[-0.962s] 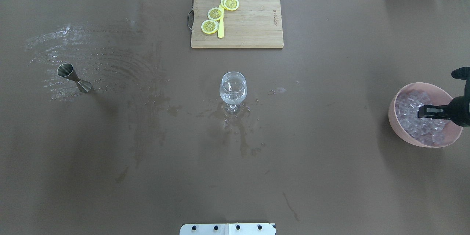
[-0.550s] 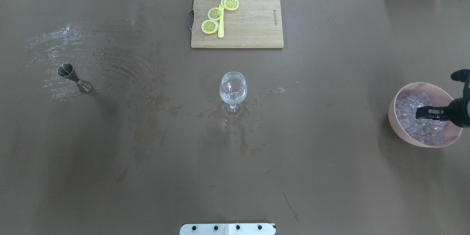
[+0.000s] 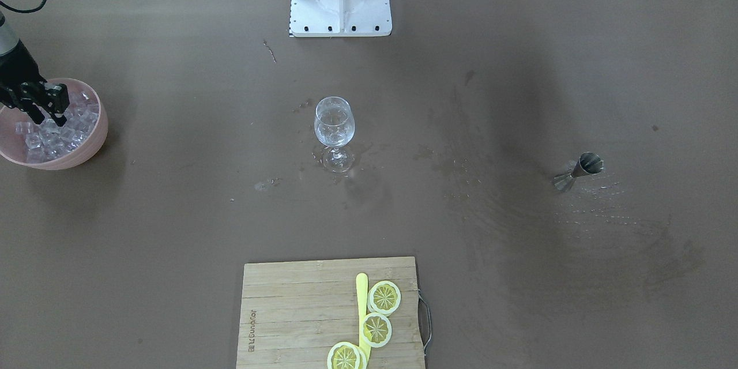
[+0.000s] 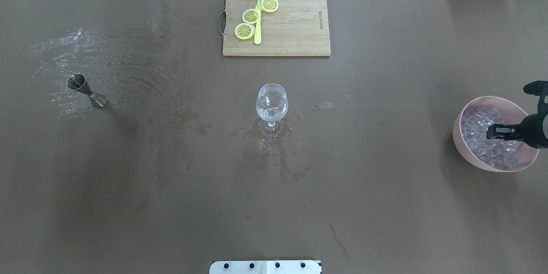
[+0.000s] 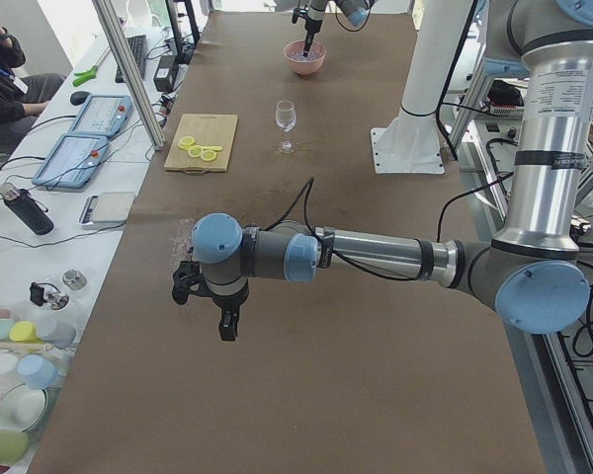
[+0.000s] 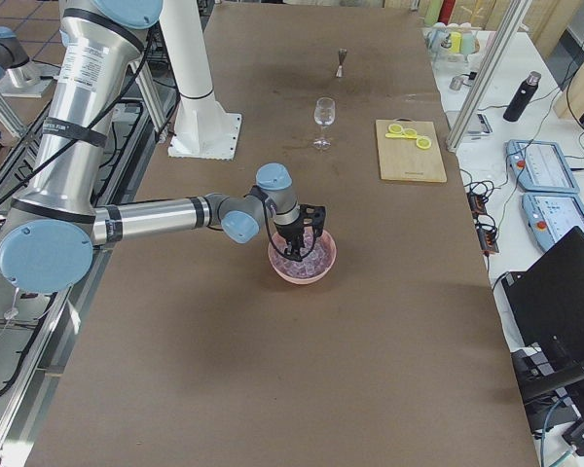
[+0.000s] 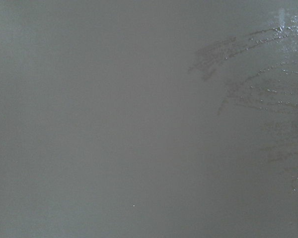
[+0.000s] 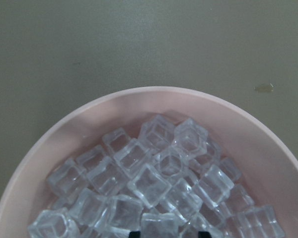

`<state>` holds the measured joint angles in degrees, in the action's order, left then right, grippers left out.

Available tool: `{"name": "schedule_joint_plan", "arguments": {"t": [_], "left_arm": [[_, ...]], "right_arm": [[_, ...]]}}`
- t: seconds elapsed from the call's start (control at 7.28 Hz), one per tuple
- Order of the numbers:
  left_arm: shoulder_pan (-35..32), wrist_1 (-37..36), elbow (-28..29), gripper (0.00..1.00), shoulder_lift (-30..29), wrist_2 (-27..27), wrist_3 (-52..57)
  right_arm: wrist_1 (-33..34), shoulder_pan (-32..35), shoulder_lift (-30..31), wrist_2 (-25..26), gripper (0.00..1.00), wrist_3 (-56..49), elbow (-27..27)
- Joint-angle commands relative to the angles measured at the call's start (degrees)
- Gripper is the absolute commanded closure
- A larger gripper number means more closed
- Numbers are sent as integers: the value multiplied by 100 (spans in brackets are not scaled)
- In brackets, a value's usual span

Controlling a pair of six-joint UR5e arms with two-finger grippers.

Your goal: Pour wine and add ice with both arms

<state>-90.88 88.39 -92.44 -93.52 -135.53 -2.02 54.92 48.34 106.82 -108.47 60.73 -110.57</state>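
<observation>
- Wine glass (image 4: 272, 102): upright at the middle of the counter (image 4: 385, 201), in a wet patch (image 4: 278, 154). Its contents are too clear to read, and no cube is evident inside.
- Jigger (image 4: 85, 90): standing toward the counter's left end among wet streaks, with no gripper on it. The pour step looks finished or set aside, though the glass cannot confirm that.
- Ice (image 4: 481, 137): all piled in the pink bowl (image 4: 460, 137) at the counter's right end. None appears to have been moved, so the ice step is judged to be just starting.
- Right gripper (image 3: 49, 115): lowered into the bowl with its fingers (image 3: 60, 105) parted among the top cubes. The wrist view shows one cube between the tips, not visibly clamped.
- Left gripper (image 5: 227, 321): hanging over bare counter near the left end. Whether its fingers are parted or closed cannot be told.
- Left to do: grip a cube, carry it to the glass, release it and repeat.
- Change over the last second: the right gripper has nudged slightly over the bowl and its fingers have begun closing. The glass, jigger and cutting board (image 4: 295, 30) at the far edge have not moved.
</observation>
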Motion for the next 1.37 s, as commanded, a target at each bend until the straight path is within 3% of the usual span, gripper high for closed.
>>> {"name": "schedule_joint_plan", "arguments": {"t": [0.0,0.41,0.82,1.24], "left_arm": [[0,3,6,2,0,0,0],[0,3,24,2,0,0,0],[9,12,41,2,0,0,9],[9,3,42,2,0,-17,-17]], "right_arm": [[-8,0,-20,-16,99,-8,-8],[18,69,-73,-60,100,-61,-297],[-26,342,-274,-138,100,-263,-1016],[340,386,-1361,-209,100,-141,-1124]]}}
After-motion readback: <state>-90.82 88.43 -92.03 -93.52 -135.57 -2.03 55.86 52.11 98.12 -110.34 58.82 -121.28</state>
